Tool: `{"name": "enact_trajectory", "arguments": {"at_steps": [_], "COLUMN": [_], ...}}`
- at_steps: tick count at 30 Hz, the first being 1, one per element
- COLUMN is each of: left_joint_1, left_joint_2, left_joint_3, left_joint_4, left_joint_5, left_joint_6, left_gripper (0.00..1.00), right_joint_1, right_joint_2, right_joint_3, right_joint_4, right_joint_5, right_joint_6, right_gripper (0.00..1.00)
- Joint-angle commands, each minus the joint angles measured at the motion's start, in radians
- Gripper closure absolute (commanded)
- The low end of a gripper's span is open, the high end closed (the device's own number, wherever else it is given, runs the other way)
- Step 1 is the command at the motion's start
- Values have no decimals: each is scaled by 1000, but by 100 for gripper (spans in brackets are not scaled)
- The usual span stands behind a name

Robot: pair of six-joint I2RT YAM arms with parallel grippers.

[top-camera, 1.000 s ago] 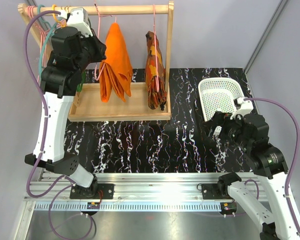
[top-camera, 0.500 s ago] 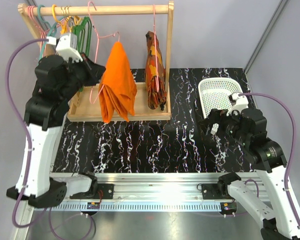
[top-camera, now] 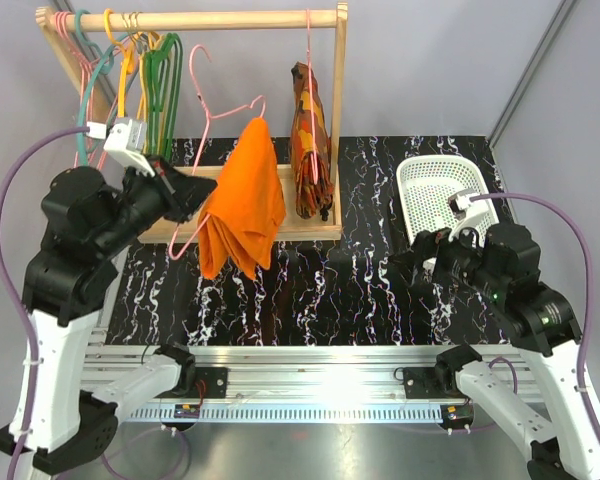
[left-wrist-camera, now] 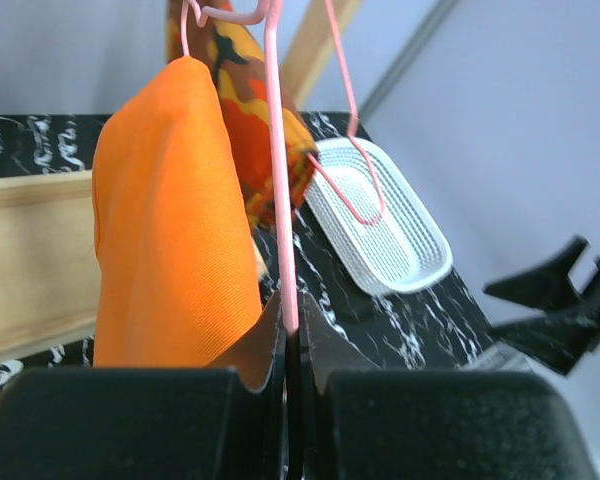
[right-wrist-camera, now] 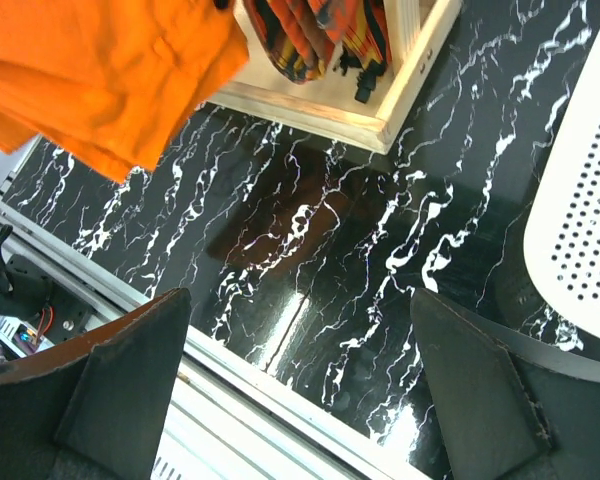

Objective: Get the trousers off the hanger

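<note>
Hanging folded, bright orange trousers [top-camera: 242, 205] | pink hanger [left-wrist-camera: 277, 150] | left pincer [left-wrist-camera: 290, 312] clamped

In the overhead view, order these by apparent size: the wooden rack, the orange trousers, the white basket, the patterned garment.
1. wooden rack
2. orange trousers and white basket, too alike to rank
3. patterned garment, narrowest

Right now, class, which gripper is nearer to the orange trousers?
Left. The left gripper is shut on the pink hanger right beside the trousers draped over it; the right gripper hangs open over the table near the white basket, well apart from them.
</note>
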Motion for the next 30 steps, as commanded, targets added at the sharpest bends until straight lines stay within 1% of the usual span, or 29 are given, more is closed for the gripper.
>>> {"name": "enact_trajectory", "arguments": {"at_steps": [1, 3, 4, 6, 7, 11, 14, 16, 19, 23, 24, 26, 30], "left_joint_1": [-6, -6, -6, -6, -6, -6, -6, -6, -6, -6, -6, -15, -92], "left_joint_2": [-111, -145, -150, -152, -153, -176, -173, -141, -81, -28, -8, 47, 135], "left_joint_3": [40, 52, 73, 95, 109, 121, 145, 167, 169, 113, 113, 129, 222], "left_joint_4": [209, 177, 169, 152, 154, 206, 250, 283, 376, 620, 657, 727, 700], "left_joint_5": [156, 190, 255, 338, 411, 501, 529, 544, 573, 584, 602, 607, 553], "left_joint_6": [39, 59, 62, 54, 36, 4, -28, -77, -165, -286, -333, -377, -336], "left_gripper": [100, 100, 100, 100, 100, 100, 100, 100, 100, 100, 100, 100, 100], "right_joint_1": [14, 14, 15, 14, 15, 12, 14, 14, 14, 14, 14, 12, 14], "right_joint_2": [-30, -38, -39, -51, -61, -70, -64, -59, -62, -70, -67, -61, -62], "right_joint_3": [39, 57, 63, 86, 94, 157, 198, 220, 259, 324, 336, 364, 391], "right_joint_4": [-9, -32, -42, -68, -76, -134, -162, -177, -196, -246, -257, -285, -296], "right_joint_5": [-27, -4, 5, 25, 27, 13, 36, 50, 71, 73, 70, 77, 76], "right_joint_6": [-40, -45, -46, -45, -45, -49, -51, -48, -38, -46, -55, -58, -58], "right_gripper": [0, 1, 1, 1, 0, 1, 0, 0, 1, 1, 0, 1, 1]}}
